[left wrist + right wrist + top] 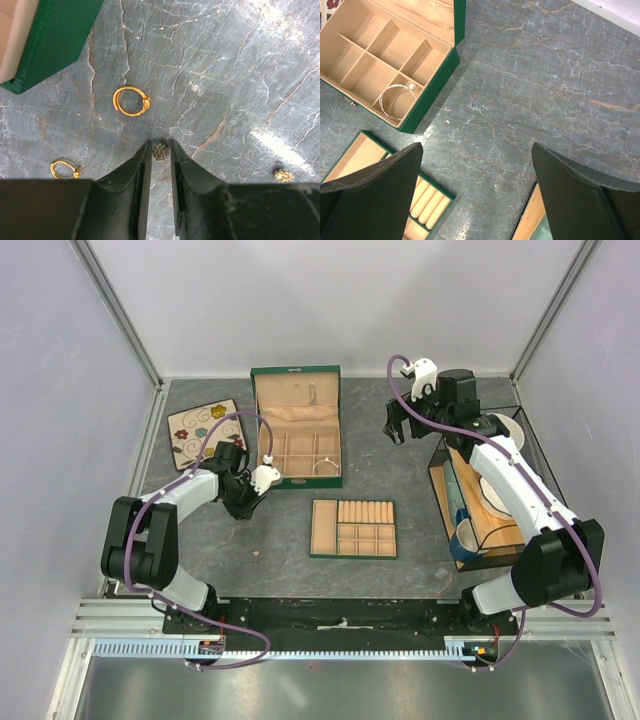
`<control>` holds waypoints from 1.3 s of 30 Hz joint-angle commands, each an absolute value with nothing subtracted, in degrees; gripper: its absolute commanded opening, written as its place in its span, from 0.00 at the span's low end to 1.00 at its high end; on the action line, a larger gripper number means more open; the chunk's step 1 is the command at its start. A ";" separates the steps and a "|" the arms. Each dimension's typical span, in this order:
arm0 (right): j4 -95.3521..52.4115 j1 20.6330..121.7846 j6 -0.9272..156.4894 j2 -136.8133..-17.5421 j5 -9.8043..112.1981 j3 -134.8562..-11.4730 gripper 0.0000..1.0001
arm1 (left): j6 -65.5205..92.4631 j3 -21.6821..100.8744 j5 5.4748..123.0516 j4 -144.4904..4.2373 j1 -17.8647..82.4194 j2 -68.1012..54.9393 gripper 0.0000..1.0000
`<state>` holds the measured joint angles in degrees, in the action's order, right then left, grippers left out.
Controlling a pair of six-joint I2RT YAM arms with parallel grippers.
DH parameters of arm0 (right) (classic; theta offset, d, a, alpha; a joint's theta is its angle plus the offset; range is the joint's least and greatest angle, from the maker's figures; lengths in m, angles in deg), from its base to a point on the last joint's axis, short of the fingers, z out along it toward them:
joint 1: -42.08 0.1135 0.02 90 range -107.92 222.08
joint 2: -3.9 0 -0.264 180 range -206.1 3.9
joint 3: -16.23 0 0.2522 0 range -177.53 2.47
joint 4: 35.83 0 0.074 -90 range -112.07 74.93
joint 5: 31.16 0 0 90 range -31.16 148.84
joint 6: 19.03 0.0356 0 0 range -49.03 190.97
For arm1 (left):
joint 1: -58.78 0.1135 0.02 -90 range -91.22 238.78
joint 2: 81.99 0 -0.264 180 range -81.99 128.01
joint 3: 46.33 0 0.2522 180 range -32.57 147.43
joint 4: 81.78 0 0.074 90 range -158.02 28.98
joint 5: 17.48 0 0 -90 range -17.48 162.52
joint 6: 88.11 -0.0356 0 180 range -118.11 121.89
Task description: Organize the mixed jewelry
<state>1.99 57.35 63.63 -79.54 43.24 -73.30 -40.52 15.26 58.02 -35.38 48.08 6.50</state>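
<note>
My left gripper (243, 502) is down at the table left of the green jewelry box (296, 375). In the left wrist view its jaws (160, 145) stand nearly closed around a tiny gold cluster piece (160, 152) pinched at the tips. A gold ring (131, 100), a second gold ring (65, 169) and another gold cluster piece (283, 175) lie loose on the table. The silvery bangle (323, 466) lies in the box's front right compartment and also shows in the right wrist view (396, 100). My right gripper (400, 425) is open and empty, held high (476, 147).
A flat tan divided tray (353, 556) with ring rolls sits in front of the box. A floral mat (205, 430) lies at the back left. A black wire basket (480, 500) with a bowl and cup stands at the right under the right arm.
</note>
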 commanded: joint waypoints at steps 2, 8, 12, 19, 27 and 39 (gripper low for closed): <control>0.44 57.55 63.06 -79.77 43.37 -73.29 0.98 | -43.37 15.24 58.02 -34.63 48.93 5.99 0.24; 0.43 57.55 63.06 -79.86 43.37 -73.38 0.98 | -42.93 15.85 56.80 -33.40 48.93 4.85 0.17; 0.52 57.55 63.06 -80.12 43.37 -73.55 0.98 | -42.67 16.73 55.57 -32.25 48.93 3.88 0.14; 0.43 57.55 63.06 -80.12 43.28 -73.56 0.98 | -42.41 19.19 49.86 -29.27 48.76 2.04 0.10; 0.52 57.64 63.06 -80.12 43.72 -73.56 0.98 | -39.25 23.67 44.75 -25.40 43.15 -1.83 0.09; 0.43 57.55 63.23 -80.12 44.34 -73.47 0.98 | -29.93 35.80 48.88 -25.22 22.93 3.52 0.09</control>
